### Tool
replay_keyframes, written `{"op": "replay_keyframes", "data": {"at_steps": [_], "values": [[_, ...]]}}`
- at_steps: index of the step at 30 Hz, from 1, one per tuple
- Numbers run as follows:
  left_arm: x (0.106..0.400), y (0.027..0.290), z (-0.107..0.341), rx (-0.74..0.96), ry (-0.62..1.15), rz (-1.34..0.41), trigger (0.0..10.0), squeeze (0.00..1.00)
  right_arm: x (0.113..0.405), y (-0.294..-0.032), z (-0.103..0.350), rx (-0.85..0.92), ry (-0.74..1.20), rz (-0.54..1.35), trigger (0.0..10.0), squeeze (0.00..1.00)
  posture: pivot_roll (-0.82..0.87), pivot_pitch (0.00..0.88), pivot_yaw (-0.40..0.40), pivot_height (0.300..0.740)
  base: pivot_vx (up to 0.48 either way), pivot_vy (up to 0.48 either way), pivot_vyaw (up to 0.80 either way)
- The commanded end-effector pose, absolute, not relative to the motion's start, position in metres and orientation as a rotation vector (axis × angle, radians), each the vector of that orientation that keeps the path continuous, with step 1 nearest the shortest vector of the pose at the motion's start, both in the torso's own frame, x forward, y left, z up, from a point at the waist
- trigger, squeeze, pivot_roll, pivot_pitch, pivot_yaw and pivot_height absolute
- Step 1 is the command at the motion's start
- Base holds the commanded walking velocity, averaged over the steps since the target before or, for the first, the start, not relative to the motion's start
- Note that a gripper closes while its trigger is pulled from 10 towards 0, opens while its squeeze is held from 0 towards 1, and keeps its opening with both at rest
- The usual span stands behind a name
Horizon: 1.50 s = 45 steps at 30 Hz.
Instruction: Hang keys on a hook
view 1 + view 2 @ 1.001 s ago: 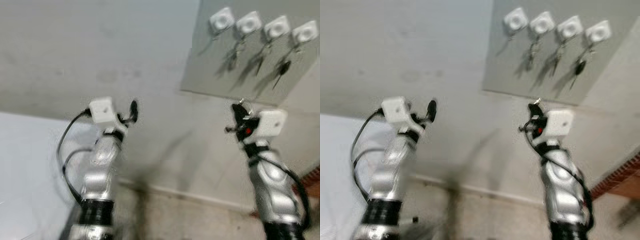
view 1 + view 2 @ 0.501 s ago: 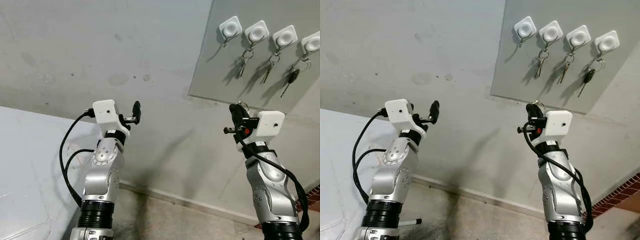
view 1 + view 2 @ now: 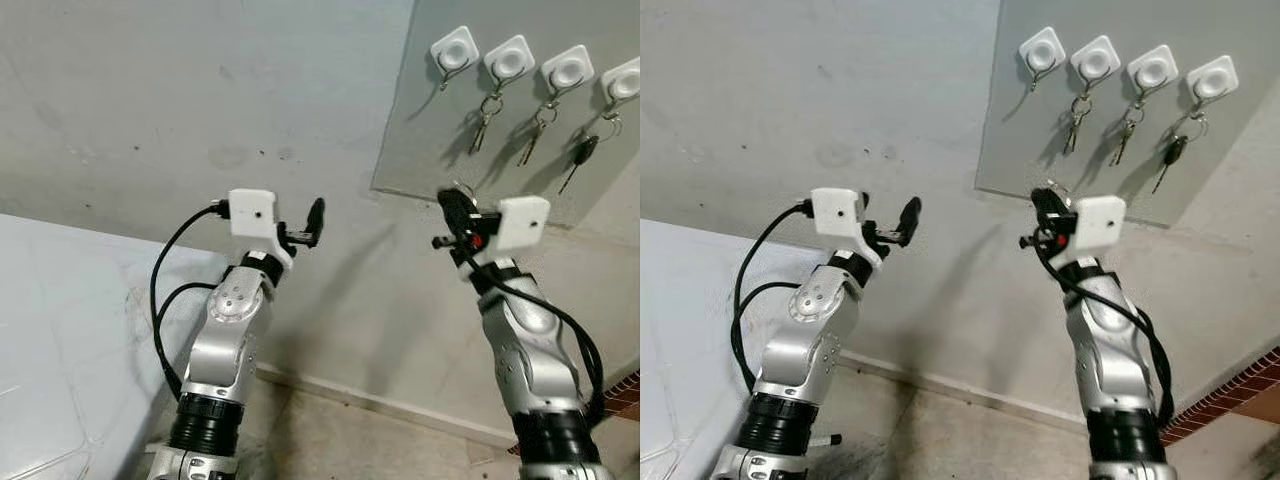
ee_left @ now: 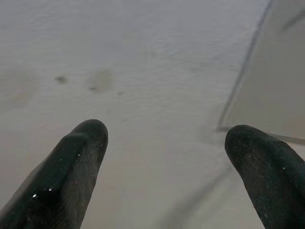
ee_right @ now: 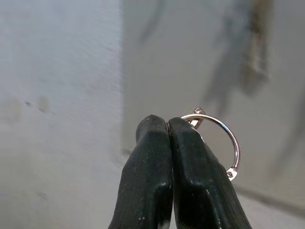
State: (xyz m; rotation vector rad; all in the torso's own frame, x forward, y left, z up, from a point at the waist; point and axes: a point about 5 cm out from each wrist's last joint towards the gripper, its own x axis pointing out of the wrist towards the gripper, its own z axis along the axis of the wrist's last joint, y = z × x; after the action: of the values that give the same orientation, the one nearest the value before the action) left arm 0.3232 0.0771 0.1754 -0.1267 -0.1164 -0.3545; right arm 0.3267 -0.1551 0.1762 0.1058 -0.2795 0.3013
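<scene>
- Now the right gripper (image 5: 167, 143) pinches a key ring (image 5: 217, 138), raised just below the grey panel (image 3: 420, 120).
- Lift the ring's open loop over the empty leftmost hook (image 3: 452, 52), keeping it upright.
- Left gripper (image 4: 167, 167) hovers open beside the wall.

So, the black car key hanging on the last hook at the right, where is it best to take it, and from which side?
Probably by its black head, the widest part, with the tool coming straight toward the wall and one finger on each flat side. It hangs freely below its ring, so lift upward to clear the hook.
</scene>
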Motion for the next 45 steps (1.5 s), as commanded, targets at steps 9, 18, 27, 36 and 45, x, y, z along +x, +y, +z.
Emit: {"op": "replay_keyframes", "data": {"at_steps": [9,18,27,36,45], "values": [[0.322,0.072,0.192,-0.119,-0.160,-0.397,10.0,0.00,0.330,-0.136,0.202,0.241,-0.368,0.532,10.0,0.00,-0.02,0.010,-0.086,0.740,0.000,0.000,0.00],[0.318,0.071,0.202,-0.119,-0.187,-0.434,10.0,0.00,0.336,-0.138,0.209,0.262,-0.407,0.525,10.0,0.00,-0.01,0.016,-0.103,0.740,0.000,0.000,0.00],[0.311,0.054,0.214,-0.085,-0.227,-0.525,10.0,0.00,0.339,-0.145,0.211,0.250,-0.427,0.473,10.0,0.00,-0.01,0.010,-0.098,0.740,0.000,0.000,0.00],[0.306,0.041,0.218,-0.087,-0.233,-0.589,10.0,0.00,0.343,-0.153,0.211,0.236,-0.444,0.390,10.0,0.00,-0.01,0.002,-0.088,0.740,0.000,0.000,0.00],[0.304,0.037,0.220,-0.093,-0.234,-0.611,10.0,0.00,0.347,-0.153,0.221,0.225,-0.486,0.369,10.0,0.00,-0.01,0.000,-0.084,0.740,0.000,0.000,0.00]]}}
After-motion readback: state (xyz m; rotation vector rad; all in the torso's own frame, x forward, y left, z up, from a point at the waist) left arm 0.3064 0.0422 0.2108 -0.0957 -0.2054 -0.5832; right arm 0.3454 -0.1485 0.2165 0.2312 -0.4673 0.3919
